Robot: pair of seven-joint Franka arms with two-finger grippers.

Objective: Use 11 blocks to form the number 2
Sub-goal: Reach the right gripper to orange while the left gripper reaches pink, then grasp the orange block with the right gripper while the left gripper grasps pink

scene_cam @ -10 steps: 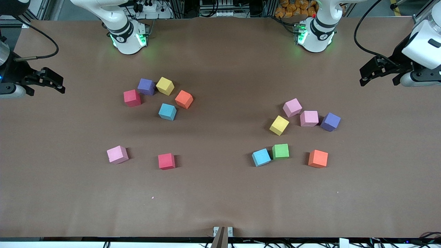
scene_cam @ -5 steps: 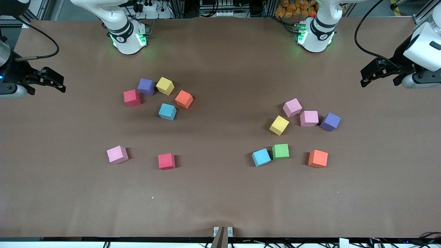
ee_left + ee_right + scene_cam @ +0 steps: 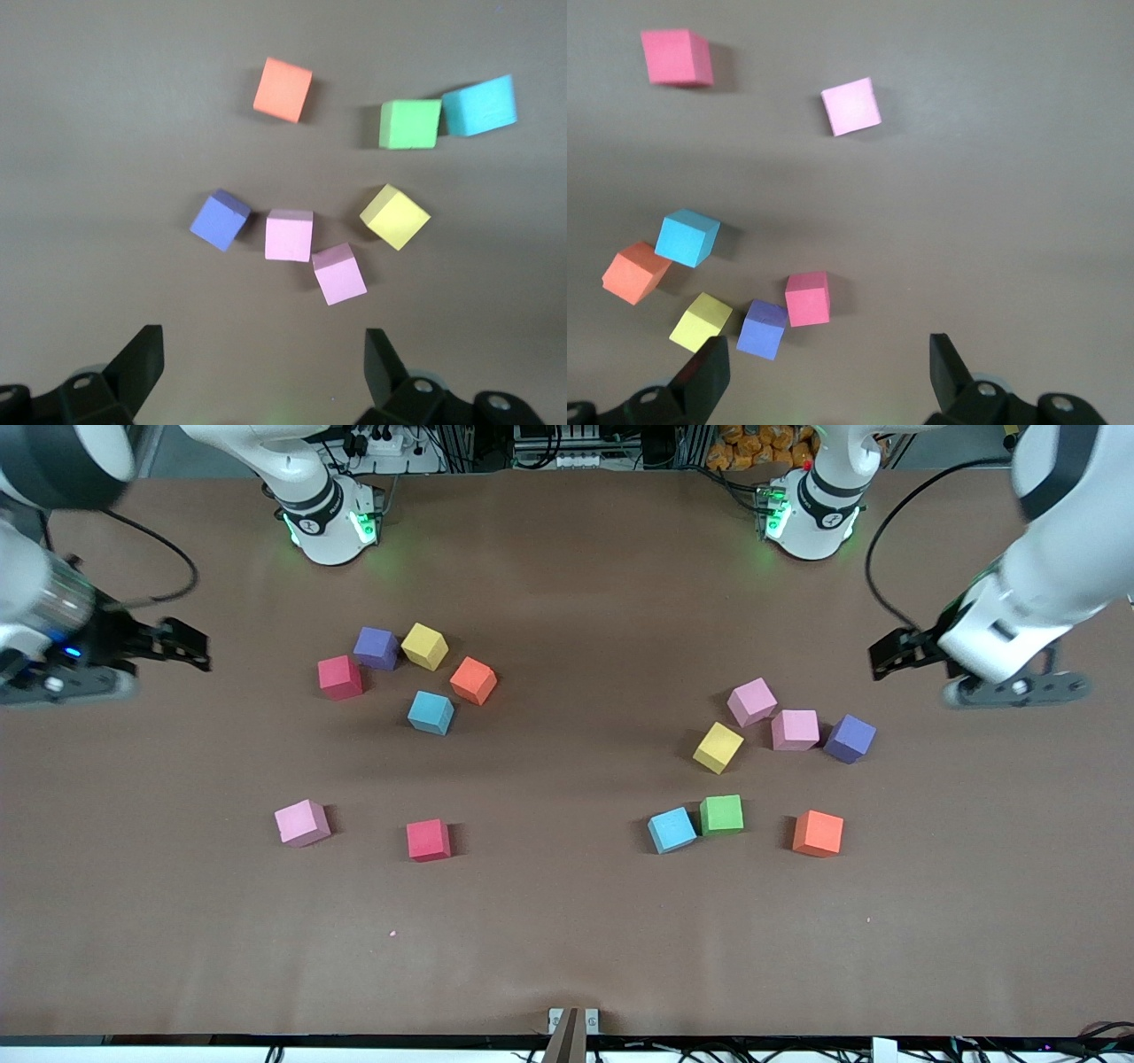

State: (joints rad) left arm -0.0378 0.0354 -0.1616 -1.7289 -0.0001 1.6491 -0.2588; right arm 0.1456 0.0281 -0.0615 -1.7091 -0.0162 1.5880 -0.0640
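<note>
Two groups of blocks lie scattered on the brown table. Toward the right arm's end lie a red (image 3: 339, 677), a yellow (image 3: 424, 646), an orange (image 3: 473, 680), a light blue (image 3: 431, 712), a pink (image 3: 302, 822) and a second red block (image 3: 429, 840). Toward the left arm's end lie two pink (image 3: 752, 701) (image 3: 795, 729), a yellow (image 3: 718, 747), a light blue (image 3: 671, 829), a green (image 3: 722, 814) and an orange block (image 3: 818, 833). My left gripper (image 3: 886, 655) (image 3: 263, 354) is open and empty over bare table beside its group. My right gripper (image 3: 190, 651) (image 3: 830, 359) is open and empty beside its group.
A purple cube (image 3: 376, 647) sits between the red and yellow blocks. Another purple cube (image 3: 850, 738) sits near a pink block. The two arm bases (image 3: 328, 514) (image 3: 811, 509) stand at the table's edge farthest from the front camera. A small bracket (image 3: 573, 1020) sits at the near edge.
Both arms have swung inward from the table's ends toward their groups of blocks. No block has moved.
</note>
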